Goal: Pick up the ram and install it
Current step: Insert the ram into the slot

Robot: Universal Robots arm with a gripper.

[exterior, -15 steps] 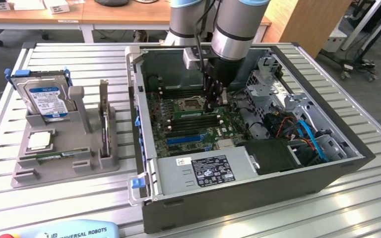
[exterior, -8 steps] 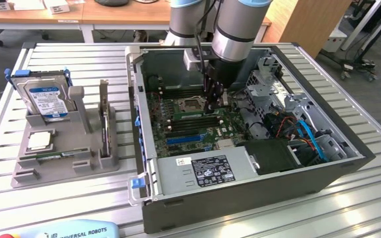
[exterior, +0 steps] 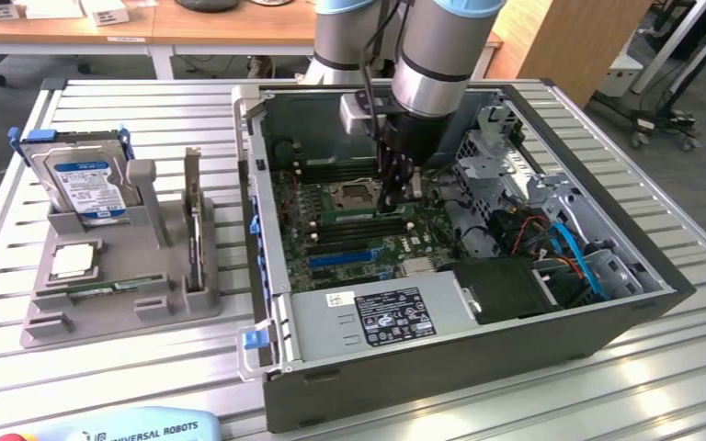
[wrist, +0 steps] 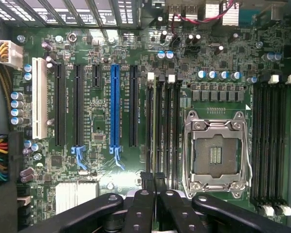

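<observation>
My gripper (exterior: 396,204) hangs inside the open computer case (exterior: 451,367), low over the green motherboard (exterior: 328,241) beside the empty CPU socket (exterior: 356,194). In the wrist view its black fingers (wrist: 148,194) are closed together, and the gripper (wrist: 154,180) is shut on the ram (wrist: 153,131). The ram shows edge-on as a thin pale-green strip. It lines up with a memory slot on the side of its bank away from the CPU socket (wrist: 216,153). Whether it sits fully in the slot I cannot tell.
To the exterior view's left, a grey holder (exterior: 120,303) carries a hard drive with a blue label (exterior: 84,184), a chip (exterior: 74,260) and an upright card (exterior: 191,211). Drive cages and blue and orange cables (exterior: 562,248) crowd the case's other side. A power supply (exterior: 378,317) sits at the front.
</observation>
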